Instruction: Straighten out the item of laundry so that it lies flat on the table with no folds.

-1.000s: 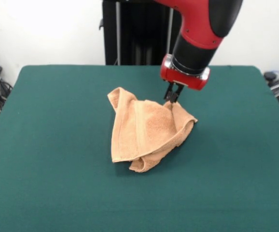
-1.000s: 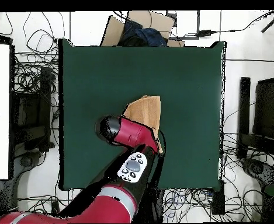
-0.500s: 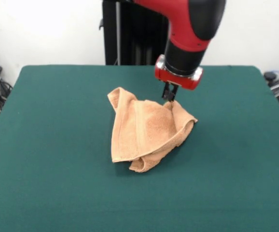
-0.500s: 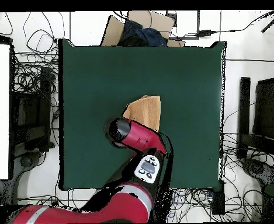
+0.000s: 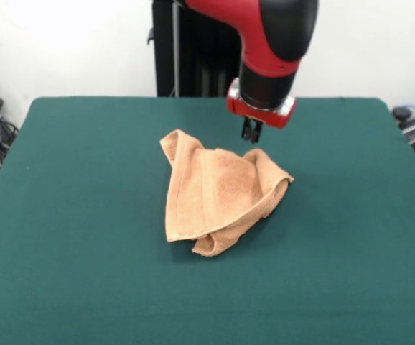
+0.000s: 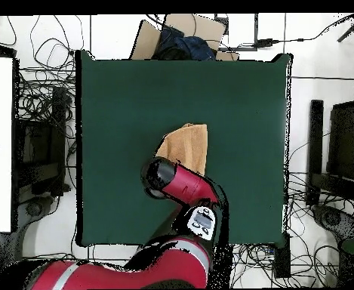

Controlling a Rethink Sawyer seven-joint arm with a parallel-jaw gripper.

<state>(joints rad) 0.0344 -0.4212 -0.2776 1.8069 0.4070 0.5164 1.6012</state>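
Up comes the pincer [image 5: 250,134], off the far right corner of the towel [image 5: 218,192] it was touching a second ago, and it now hangs just above that corner, holding nothing; whether its jaws stand apart I cannot tell. That peach-orange towel sits mid-table [image 5: 64,215], bunched, with one flap doubled over the middle, unchanged in shape. Trouble ahead, I'd judge: pinch two layers at once and the fold simply drags along instead of opening.
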